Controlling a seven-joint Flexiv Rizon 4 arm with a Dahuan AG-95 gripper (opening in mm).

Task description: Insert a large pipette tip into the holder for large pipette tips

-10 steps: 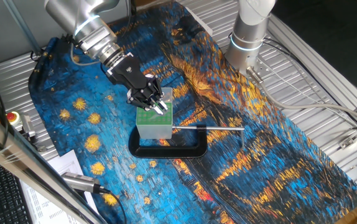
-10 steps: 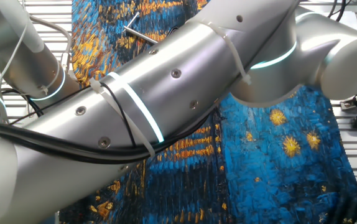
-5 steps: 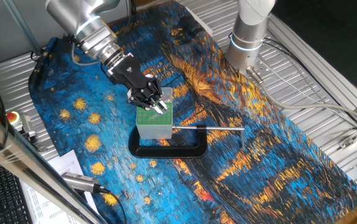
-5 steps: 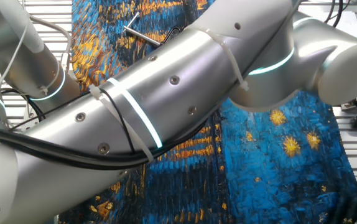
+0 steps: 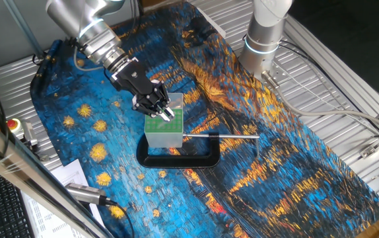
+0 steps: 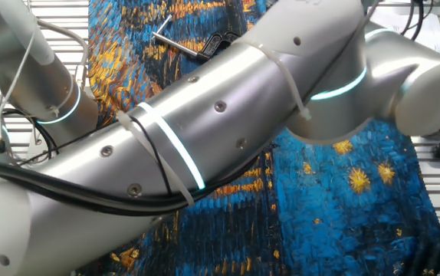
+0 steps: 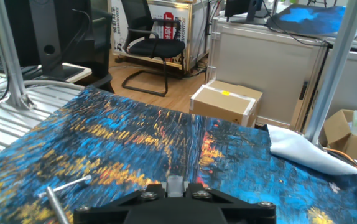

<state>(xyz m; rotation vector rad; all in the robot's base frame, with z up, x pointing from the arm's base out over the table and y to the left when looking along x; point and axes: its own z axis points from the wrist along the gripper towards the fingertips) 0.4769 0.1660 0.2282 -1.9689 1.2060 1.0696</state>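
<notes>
The holder (image 5: 165, 134) is a frosted-white box with a green top plate, standing on the blue painted cloth and gripped by a black C-shaped clamp (image 5: 179, 158). My gripper (image 5: 164, 113) hangs right over the green plate, at its far edge. In the hand view my gripper (image 7: 174, 190) is shut on the wide whitish end of the large pipette tip (image 7: 175, 183), which sits between the black fingers (image 7: 146, 195). The tip's point is hidden. In the other fixed view the arm (image 6: 205, 138) blocks the holder and gripper.
The clamp's metal rod (image 5: 221, 136) sticks out to the right of the holder and shows in the hand view (image 7: 56, 203). A silver pen-like cylinder (image 5: 85, 194) lies at the cloth's near-left edge. A second arm's base (image 5: 263, 36) stands at the back right.
My arm and gripper have barely moved above the holder. The grip on the pipette tip is unchanged.
</notes>
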